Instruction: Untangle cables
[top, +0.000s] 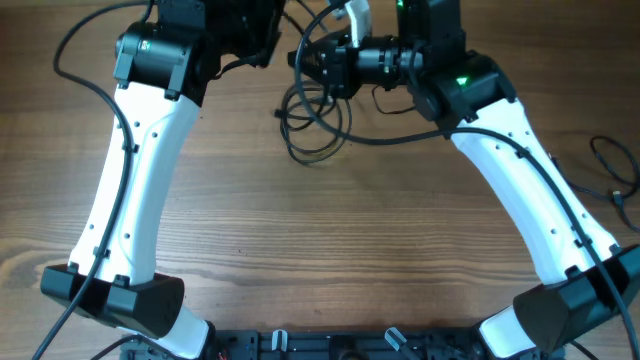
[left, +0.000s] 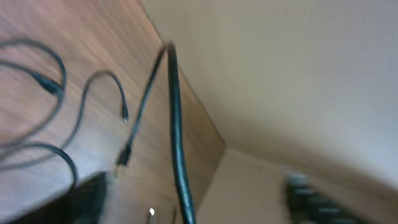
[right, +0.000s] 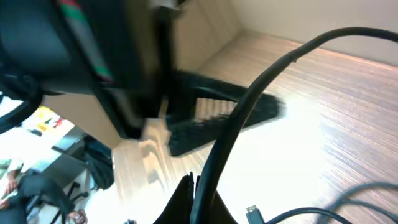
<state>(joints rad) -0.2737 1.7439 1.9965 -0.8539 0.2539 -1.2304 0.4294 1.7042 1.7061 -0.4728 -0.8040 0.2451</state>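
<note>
Thin black cables (top: 318, 118) lie in tangled loops on the wooden table at the far middle. My right gripper (top: 302, 62) points left above them and is shut on one cable (right: 214, 162), which rises up and to the right from the closed jaws (right: 198, 196). A small plug (right: 254, 213) lies beside it. My left gripper (top: 260, 42) is at the far edge, just left of the right one. The left wrist view is blurred: the fingers stand wide apart and a taut cable (left: 176, 137) runs between them without being gripped. Loose cable ends with plugs (left: 124, 155) lie on the table.
Another black cable (top: 615, 170) lies at the table's right edge. The table's far edge meets a pale wall (left: 280, 74). The thicker black arm wires (top: 90, 80) hang along both arms.
</note>
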